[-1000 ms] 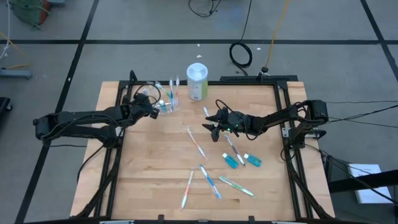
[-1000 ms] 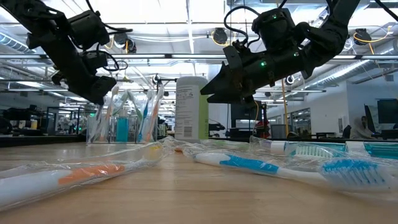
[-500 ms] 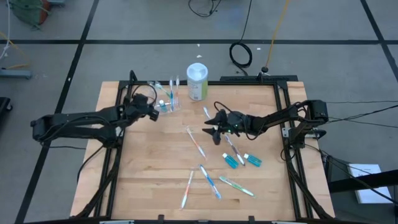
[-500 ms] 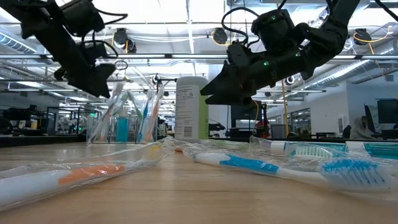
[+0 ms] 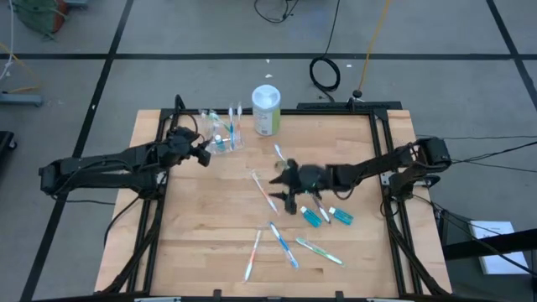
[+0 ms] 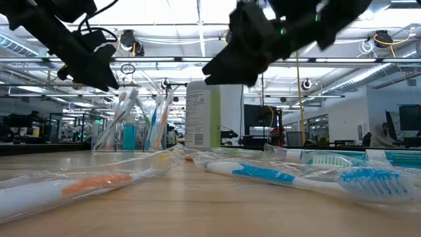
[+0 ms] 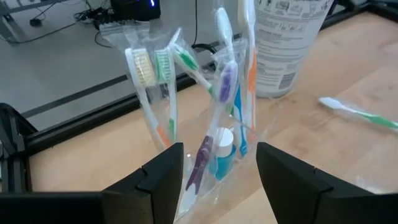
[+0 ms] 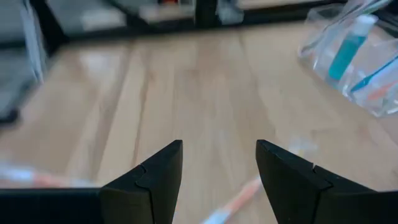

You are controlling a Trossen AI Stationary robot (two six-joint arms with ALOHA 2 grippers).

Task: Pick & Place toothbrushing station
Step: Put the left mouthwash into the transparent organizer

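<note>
A small clear plastic cup (image 5: 225,137) stands near the table's far left. It holds several wrapped toothbrushes and a blue tube, seen close in the left wrist view (image 7: 219,146). My left gripper (image 5: 204,153) is open just left of the cup, which stands ahead of its fingers (image 7: 217,180). My right gripper (image 5: 281,191) is open above mid-table, over a wrapped white and orange toothbrush (image 5: 265,193), which shows blurred below it (image 8: 239,198). Two blue tubes (image 5: 312,217) (image 5: 341,216) and more toothbrushes (image 5: 283,243) lie flat on the wood.
A white and green canister (image 5: 266,109) stands at the far edge, right of the cup. Loose wrapped toothbrushes lie near the front (image 5: 254,252) (image 5: 319,250), beside the right gripper (image 5: 317,201) and behind it (image 5: 278,151). Black frame rails (image 5: 155,210) run along both sides.
My right gripper has moved toward the table's near edge and a little left, coming over the white and orange toothbrush. My left gripper has risen a little beside the cup. Both have stayed open. Nothing on the table has moved.
</note>
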